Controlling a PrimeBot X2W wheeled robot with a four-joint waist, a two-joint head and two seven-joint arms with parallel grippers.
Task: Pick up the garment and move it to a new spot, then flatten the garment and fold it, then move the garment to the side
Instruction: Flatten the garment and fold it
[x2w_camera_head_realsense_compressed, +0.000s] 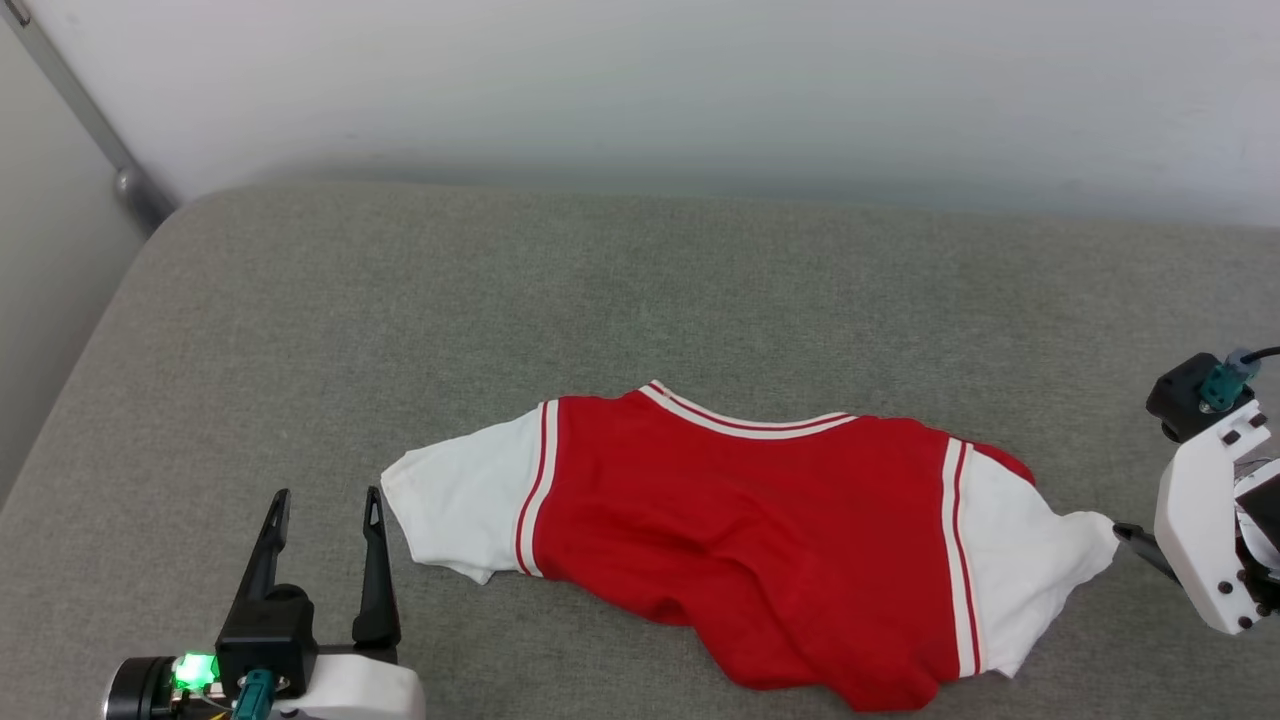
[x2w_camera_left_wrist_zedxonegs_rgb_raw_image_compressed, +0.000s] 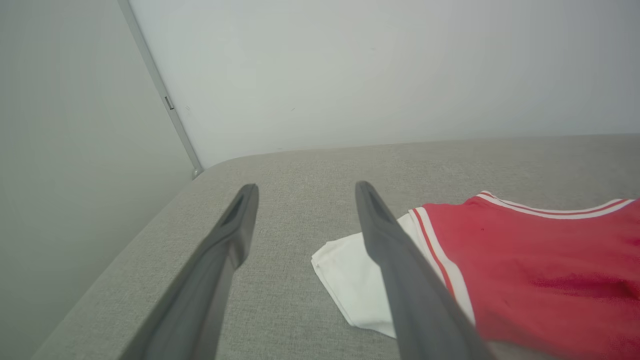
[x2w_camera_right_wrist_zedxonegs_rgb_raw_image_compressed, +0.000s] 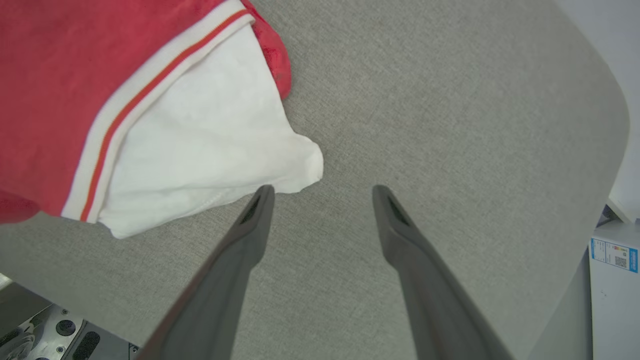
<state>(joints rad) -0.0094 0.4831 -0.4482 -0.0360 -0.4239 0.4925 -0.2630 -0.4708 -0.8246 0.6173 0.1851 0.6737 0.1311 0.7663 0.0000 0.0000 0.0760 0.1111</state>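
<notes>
1. The left hand and right hand are standing fully open, gripping nothing.
2. The garment is lying rumpled between them, just beside each.
3. Flattening appears to be proceeding; the next move calls for pinching its outer edges.

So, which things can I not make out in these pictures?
- Right wrist view: whether the right gripper touches the sleeve; the shirt is cut by the top and left edges.
- Head view: that gripper's fingers mostly hide behind its white wrist.
- Left wrist view: a finger of the left gripper covers part of the other sleeve.
- Right wrist view: the box label is too small to read.
</notes>
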